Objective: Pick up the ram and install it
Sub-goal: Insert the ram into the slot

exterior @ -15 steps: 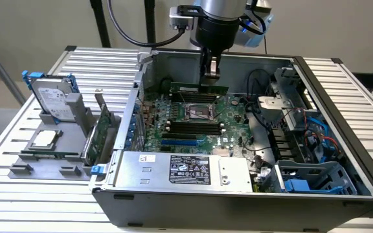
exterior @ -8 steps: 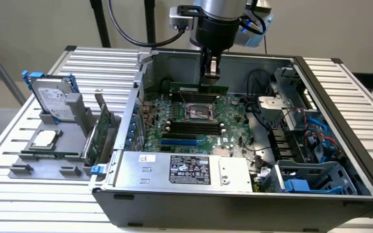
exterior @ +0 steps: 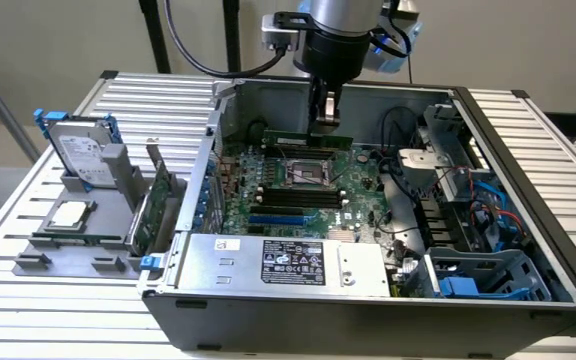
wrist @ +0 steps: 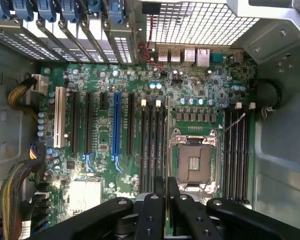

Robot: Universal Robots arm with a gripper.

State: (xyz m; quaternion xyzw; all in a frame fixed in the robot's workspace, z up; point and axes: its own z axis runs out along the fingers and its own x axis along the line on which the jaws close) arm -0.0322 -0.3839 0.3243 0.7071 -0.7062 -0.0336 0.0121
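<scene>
The gripper (exterior: 325, 126) stands inside the open computer case (exterior: 268, 97) with its fingers clamped together on the ram (exterior: 288, 139), which is held level and lengthwise over the motherboard (exterior: 358, 180), just beyond the processor socket (exterior: 308, 174) in the exterior view.

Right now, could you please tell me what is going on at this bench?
The robot arm's pincer is shut on the ram, holding it on edge inside the open computer case, over the motherboard beside the empty processor socket. I cannot tell whether it touches a slot yet. On the exterior view's left, a grey tray holds a hard drive, a processor chip and an expansion card.
</scene>
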